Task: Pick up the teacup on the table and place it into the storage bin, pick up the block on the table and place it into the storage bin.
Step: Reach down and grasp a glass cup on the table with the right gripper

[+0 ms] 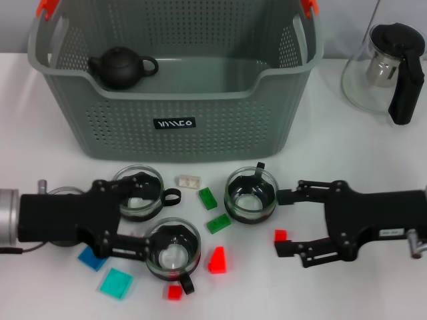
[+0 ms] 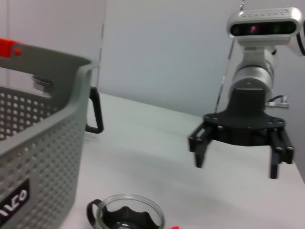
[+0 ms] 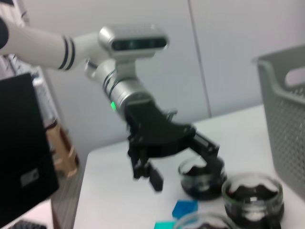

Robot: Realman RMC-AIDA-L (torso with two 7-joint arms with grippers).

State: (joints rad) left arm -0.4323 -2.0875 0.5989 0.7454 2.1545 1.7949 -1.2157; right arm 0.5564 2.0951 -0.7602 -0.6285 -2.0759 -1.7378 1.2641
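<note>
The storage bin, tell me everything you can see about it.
The storage bin is a large grey-green plastic basket with perforated walls, a thick rolled rim, a dip in its front edge and orange-red joints at the top corners. A small black label with white lettering sits on its front wall. It stands upright at the back of the white table. Inside, at its left end, is a dark teapot.
</note>
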